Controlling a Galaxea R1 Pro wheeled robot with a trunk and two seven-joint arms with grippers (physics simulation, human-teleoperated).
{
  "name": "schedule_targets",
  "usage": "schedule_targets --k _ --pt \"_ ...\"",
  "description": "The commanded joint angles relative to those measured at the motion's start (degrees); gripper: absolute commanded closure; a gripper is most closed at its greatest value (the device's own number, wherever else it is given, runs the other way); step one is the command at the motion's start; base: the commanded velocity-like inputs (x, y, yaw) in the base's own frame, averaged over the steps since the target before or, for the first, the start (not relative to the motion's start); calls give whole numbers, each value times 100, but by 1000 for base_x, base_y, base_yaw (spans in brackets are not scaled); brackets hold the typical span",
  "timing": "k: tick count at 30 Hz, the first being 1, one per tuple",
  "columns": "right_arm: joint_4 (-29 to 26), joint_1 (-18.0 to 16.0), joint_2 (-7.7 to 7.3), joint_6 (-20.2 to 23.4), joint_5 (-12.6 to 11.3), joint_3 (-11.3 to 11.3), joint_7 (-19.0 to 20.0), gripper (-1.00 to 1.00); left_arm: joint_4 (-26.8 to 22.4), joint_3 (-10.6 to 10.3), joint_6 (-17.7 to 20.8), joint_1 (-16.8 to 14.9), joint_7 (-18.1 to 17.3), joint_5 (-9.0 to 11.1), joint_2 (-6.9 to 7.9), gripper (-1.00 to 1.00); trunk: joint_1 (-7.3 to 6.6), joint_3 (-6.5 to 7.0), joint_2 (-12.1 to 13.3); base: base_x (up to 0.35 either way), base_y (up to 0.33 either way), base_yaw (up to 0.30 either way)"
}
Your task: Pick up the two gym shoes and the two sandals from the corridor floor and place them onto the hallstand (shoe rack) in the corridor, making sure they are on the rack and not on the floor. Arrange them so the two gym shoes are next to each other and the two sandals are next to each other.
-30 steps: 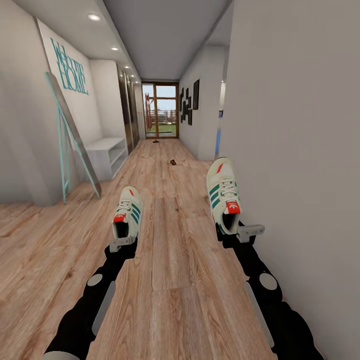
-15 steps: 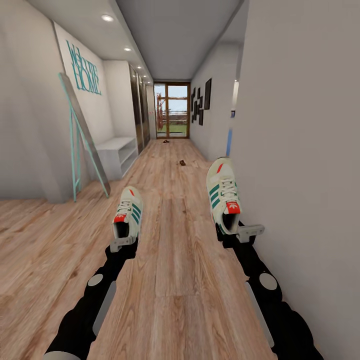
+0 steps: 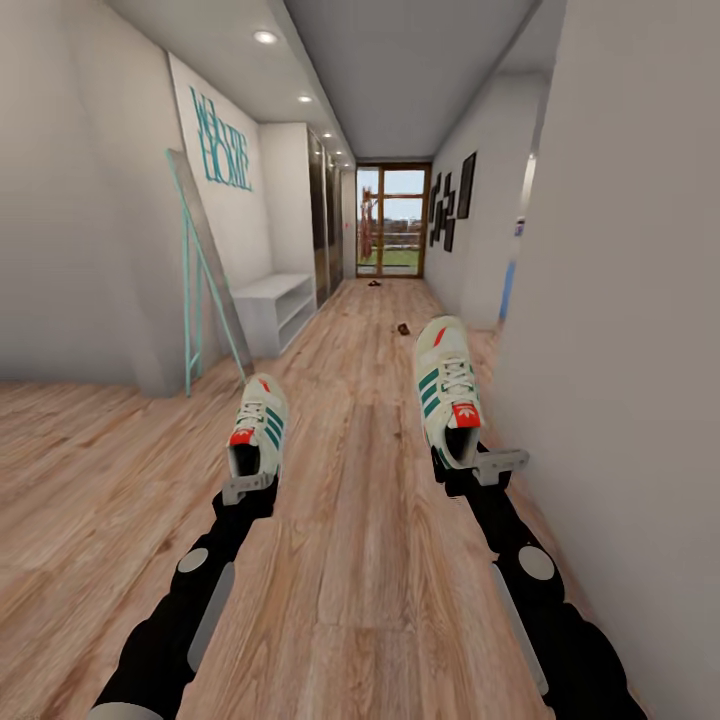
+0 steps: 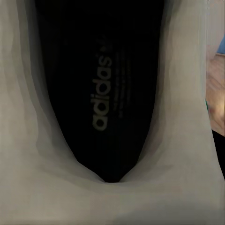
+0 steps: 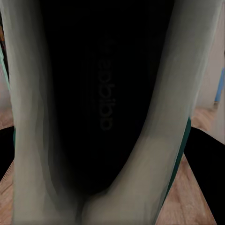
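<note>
Corridor seen from the head camera. The hallstand (image 3: 272, 306), a low white unit with open shelves, stands against the left wall beyond a leaning teal-framed mirror (image 3: 205, 270); nothing can be made out on its top, and its shelf contents are too small to tell. Two small brown sandals lie on the corridor floor (image 3: 350, 560) farther along: the near sandal (image 3: 402, 328) mid-corridor, the far sandal (image 3: 373, 283) close to the glazed door (image 3: 391, 221) at the end.

The plank floor runs open and straight between the arms and toward the door. A grey wall (image 3: 640, 330) stands close on the right, beside the right arm; the left side opens wider before the mirror.

Both arms reach forward and low. The left gripper (image 3: 247, 487) is closed on the heel of the left gym shoe (image 3: 258, 424), toe pointing ahead; its wrist camera looks into the dark insole (image 4: 105, 89). The right gripper (image 3: 478, 465) likewise grips the heel of the right gym shoe (image 3: 447, 388), held higher and well apart from the other.
</note>
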Motion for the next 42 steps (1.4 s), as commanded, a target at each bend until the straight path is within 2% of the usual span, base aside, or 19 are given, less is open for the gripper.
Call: schedule_targets --k 1,7,25,35,42 --pt "-9 -1 1 24 29 -4 8 100 -8 -1 34 -3 2 60 -2 100 1 -6 -2 243 -223 293" --pt "-9 -1 1 24 26 -4 8 100 -8 -1 27 -3 0 55 -3 100 1 -2 -2 134 -124 171" --pt "19 -1 -33 14 -4 -16 18 100 -16 8 34 -2 2 43 -3 100 1 -1 -2 3 -3 9" --pt "18 -1 -9 5 2 -13 17 100 -16 0 34 1 2 42 -3 100 1 -1 -2 0 0 248" --pt "21 -1 -2 4 7 -13 15 100 -16 -1 34 0 2 50 -67 100 1 -1 -2 0 0 290"
